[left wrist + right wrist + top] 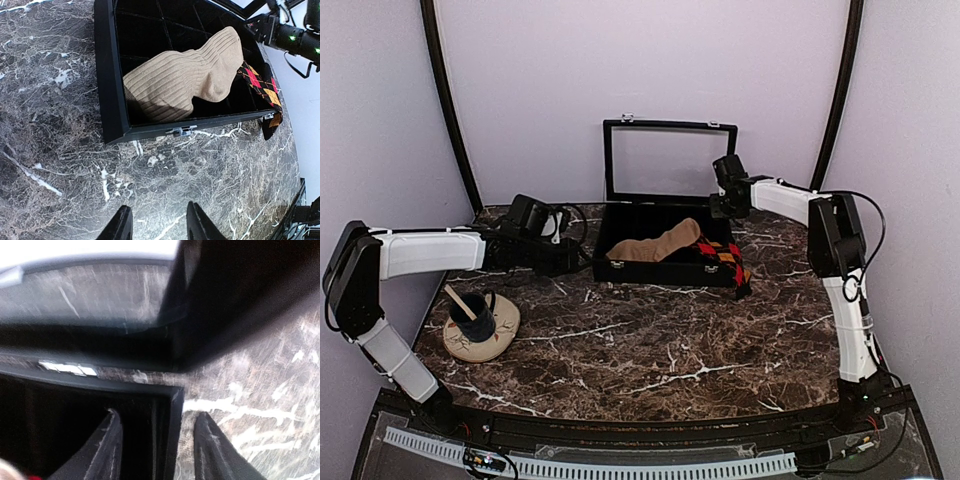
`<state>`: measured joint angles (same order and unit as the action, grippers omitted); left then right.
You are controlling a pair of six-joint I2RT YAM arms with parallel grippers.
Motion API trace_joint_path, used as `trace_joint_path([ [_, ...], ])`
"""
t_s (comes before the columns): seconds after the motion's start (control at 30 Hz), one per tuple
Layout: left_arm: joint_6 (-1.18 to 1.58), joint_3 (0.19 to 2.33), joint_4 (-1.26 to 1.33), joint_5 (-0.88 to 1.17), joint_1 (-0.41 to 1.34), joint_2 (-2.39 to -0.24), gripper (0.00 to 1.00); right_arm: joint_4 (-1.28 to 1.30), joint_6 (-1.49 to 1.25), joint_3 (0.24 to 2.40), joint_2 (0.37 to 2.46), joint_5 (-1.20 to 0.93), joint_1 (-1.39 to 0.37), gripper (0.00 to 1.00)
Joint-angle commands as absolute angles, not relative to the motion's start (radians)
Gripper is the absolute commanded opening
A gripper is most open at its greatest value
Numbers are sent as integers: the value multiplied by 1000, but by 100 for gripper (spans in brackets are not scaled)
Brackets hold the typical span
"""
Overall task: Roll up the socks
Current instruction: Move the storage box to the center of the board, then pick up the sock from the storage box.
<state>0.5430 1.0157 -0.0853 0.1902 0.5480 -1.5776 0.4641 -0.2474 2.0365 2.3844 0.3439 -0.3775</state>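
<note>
Left hand [157, 222] hovers partly open and empty over the marbled tabletop [60, 150], just left of the black case [107, 75]. Across the case's dividers lies the ribbed tan sock [185, 82]. The argyle sock [262, 87] drapes over its right front corner. Right hand [156, 415], fingers spread, straddles the case's far right wall and grips nothing.

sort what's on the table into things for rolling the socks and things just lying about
For the job:
- tan sock, lying in the black case
- argyle sock, draped over a front corner of that case

Just lying about:
- the black case itself, lid up
- dark cup with a stick in it
- round tan mat under the cup
</note>
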Motion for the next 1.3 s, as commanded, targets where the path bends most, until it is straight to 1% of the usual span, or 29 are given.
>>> trace_joint_path([
  [0.0,532,1045,-96,198,552,-1583,39,324,-265,2011,2266,340,-356,53],
  [0.1,536,1035,-85,199,555,-1584,39,324,-264,2011,2242,322,-357,59],
  [0.37,543,1003,-55,203,563,-1574,39,347,-264,1956,2153,288,-399,61],
  [0.6,556,967,-24,224,564,-1568,39,379,-268,1935,2118,157,-461,60],
  [0.87,561,945,-17,217,564,-1558,40,405,-313,1932,2153,12,-474,56],
  [1.27,552,930,-17,201,565,-1557,40,472,-350,2001,2260,-64,-463,54],
])
